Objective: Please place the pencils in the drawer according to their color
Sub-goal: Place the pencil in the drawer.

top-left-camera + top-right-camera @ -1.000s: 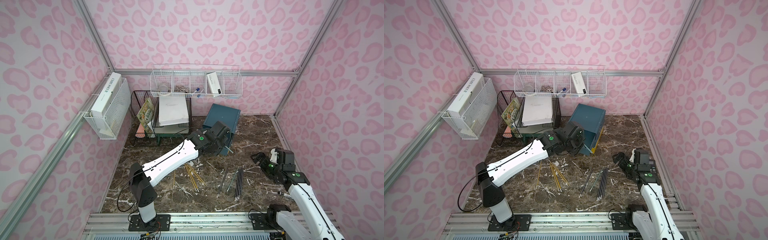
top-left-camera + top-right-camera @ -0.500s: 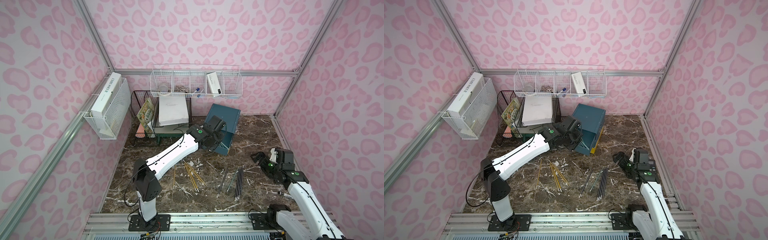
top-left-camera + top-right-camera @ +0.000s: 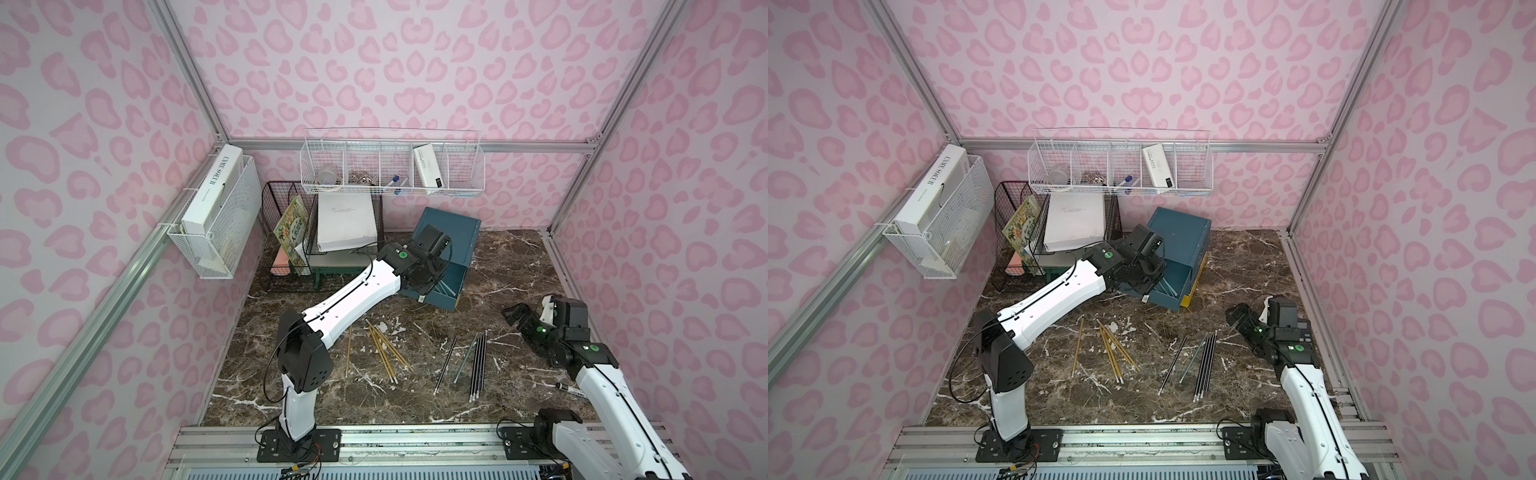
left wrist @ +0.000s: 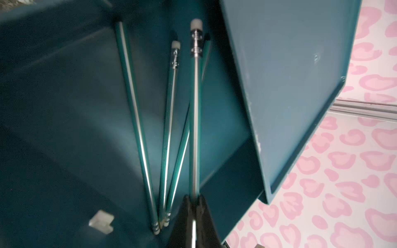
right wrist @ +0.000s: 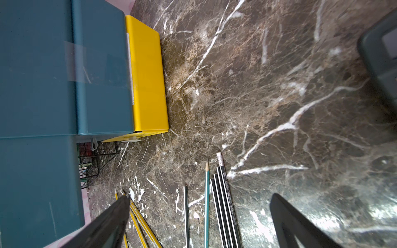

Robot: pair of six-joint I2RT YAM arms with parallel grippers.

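1. Left gripper (image 4: 194, 197) clamps a teal pencil (image 4: 195, 118) over the open drawer (image 3: 457, 270), at the table's 12 o'clock.
2. Right gripper (image 5: 200, 196) gapes wide at 3 o'clock.
3. Yellow pencils (image 3: 386, 347) and black pencils (image 3: 478, 361) lie toward 6 o'clock.

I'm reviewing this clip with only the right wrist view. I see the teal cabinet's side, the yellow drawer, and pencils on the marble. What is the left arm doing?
Observer: The left pincer is shut on a teal pencil that points into the open teal drawer.
Operator: Anything else in that drawer?
Observer: On its floor lie three more teal pencils.
Operator: My view cuts off the yellow ones. How are they spread?
Observer: In both top views, one yellow pencil lies apart from the yellow cluster, on the left arm's side.
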